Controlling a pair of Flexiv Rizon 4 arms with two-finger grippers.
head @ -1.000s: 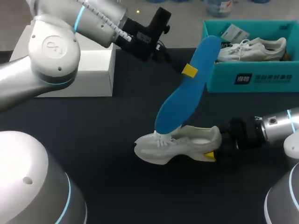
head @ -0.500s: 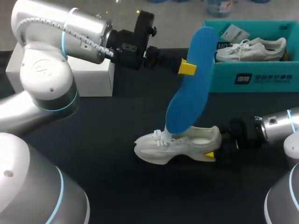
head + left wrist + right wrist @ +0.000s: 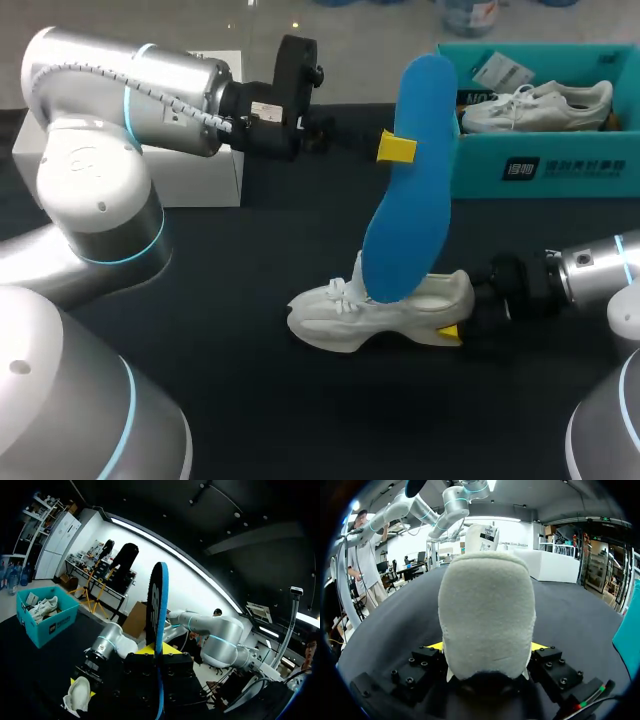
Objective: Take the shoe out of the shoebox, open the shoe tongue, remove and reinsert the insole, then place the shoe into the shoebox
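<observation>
left tool (image 3: pixel 397 148): clenched on the blue insole (image 3: pixel 408 215), held upright above the desk (image 3: pixel 230 300), lower end at the shoe's opening | right tool (image 3: pixel 452 331): grasping the heel of the white shoe (image 3: pixel 370 312) | shoe: sole down on desk, near the teal shoebox (image 3: pixel 540 168) | shoebox: holds a second shoe (image 3: pixel 540 105)

Head view: even overhead light, faint shadow under shoe (image 3: pixel 380 312) on dark table (image 3: pixel 200 330); glare streaks on left arm (image 3: pixel 110 65) shell. Left wrist view: dim fg, insole (image 3: pixel 159 610) backlit w/ bright bg. Right wrist view: shoe heel well lit, dark underneath.
</observation>
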